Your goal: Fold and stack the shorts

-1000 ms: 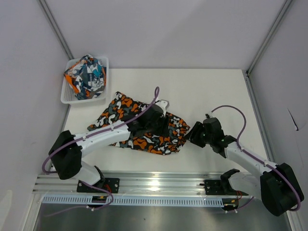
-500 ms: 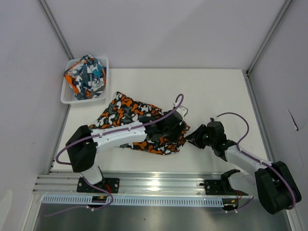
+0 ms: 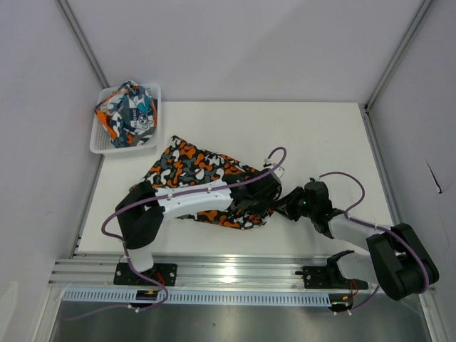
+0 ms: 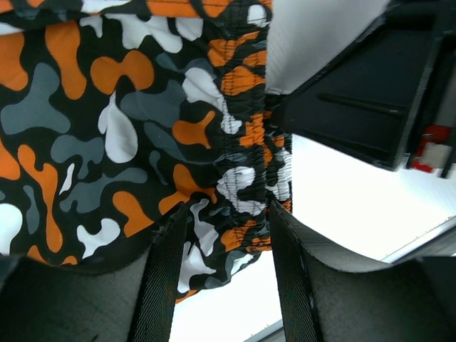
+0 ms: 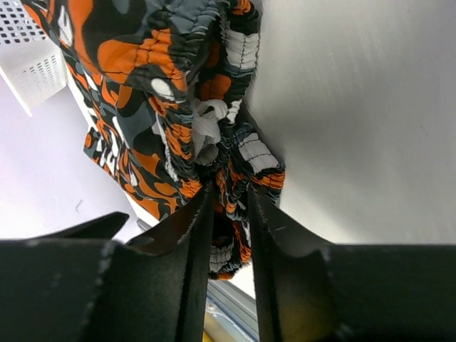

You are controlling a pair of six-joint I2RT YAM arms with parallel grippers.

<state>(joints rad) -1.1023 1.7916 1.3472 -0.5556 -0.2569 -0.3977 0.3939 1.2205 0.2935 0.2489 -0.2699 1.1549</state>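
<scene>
Right fingers pinched narrow on camo shorts waistband. Left fingers straddle same waistband; can't tell if gripping.

From above, the left arm hides the shorts' middle; both wrist views cut the shorts off at their edges.

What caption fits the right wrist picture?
Right jaws pinching the bunched waistband of the camouflage shorts.

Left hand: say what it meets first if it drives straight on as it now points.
The left hand would likely meet the camouflage shorts first, at the gathered waistband between its fingers; depth unclear.
</scene>
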